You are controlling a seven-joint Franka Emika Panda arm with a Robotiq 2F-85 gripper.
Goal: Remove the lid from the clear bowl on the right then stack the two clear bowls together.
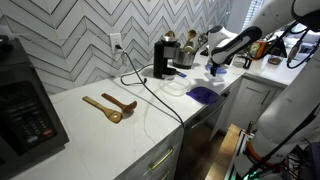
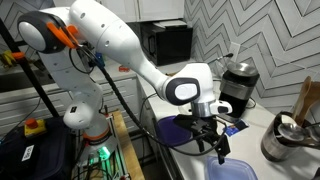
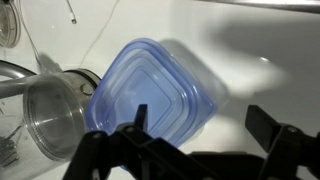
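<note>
My gripper (image 3: 203, 120) is open and empty, hanging just above the white counter. In the wrist view its left finger is over the edge of a squarish violet-blue flat piece (image 3: 150, 85), which also shows in both exterior views (image 1: 205, 95) (image 2: 188, 130). One clear bowl (image 3: 55, 115) lies left of that piece, faint against the counter, and shows dimly in an exterior view (image 1: 175, 87). I cannot make out a second clear bowl. A pale light-blue flat thing, maybe the lid (image 2: 232, 172), lies at the bottom edge below the gripper (image 2: 212, 148).
A black coffee maker (image 1: 163, 58) stands by the wall, its cord trailing across the counter. Two wooden spoons (image 1: 110, 105) lie mid-counter. A dark appliance (image 1: 25, 100) fills the near corner. A steel pot (image 2: 285, 135) stands beside the gripper.
</note>
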